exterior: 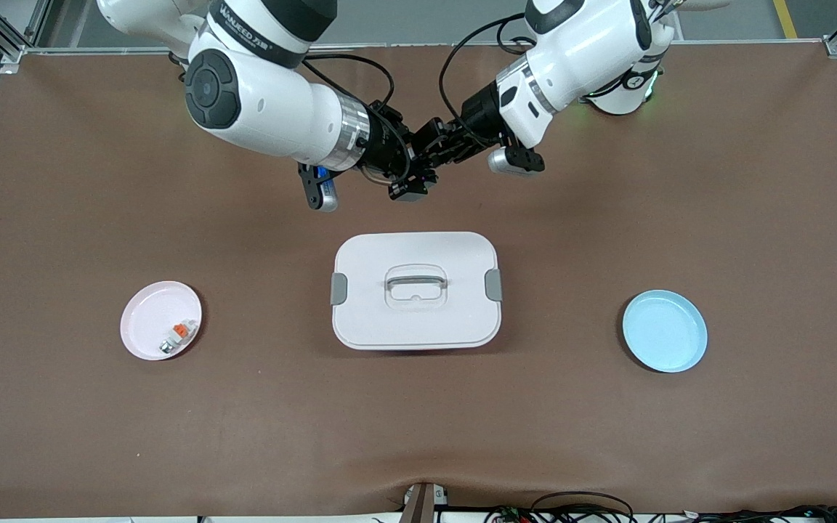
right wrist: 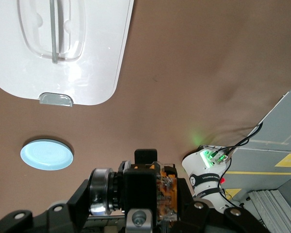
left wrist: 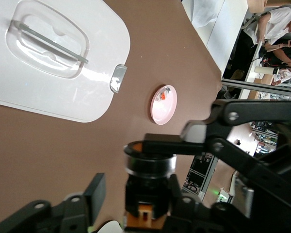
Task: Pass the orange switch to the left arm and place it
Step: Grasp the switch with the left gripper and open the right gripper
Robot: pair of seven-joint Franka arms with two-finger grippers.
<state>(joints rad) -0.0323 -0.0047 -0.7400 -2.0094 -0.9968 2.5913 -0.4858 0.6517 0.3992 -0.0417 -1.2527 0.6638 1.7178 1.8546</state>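
The orange switch (left wrist: 149, 187), a black cylinder with a metal ring and a tan-orange end, hangs in the air between both grippers, over bare table beside the box (exterior: 415, 290). My right gripper (right wrist: 133, 199) is shut on the orange switch (right wrist: 136, 191) end to end; one of its fingers (left wrist: 160, 144) lies across the switch's round face. My left gripper (left wrist: 138, 196) straddles the switch's body with its jaws open: one finger (left wrist: 94, 191) stands clear of it. In the front view the left gripper (exterior: 439, 147) and the right gripper (exterior: 410, 174) meet tip to tip.
A pink plate (exterior: 160, 320) toward the right arm's end holds a small white-and-grey part with an orange tab (exterior: 179, 335). A blue plate (exterior: 665, 330) lies toward the left arm's end. The white box has grey side latches and a lid handle.
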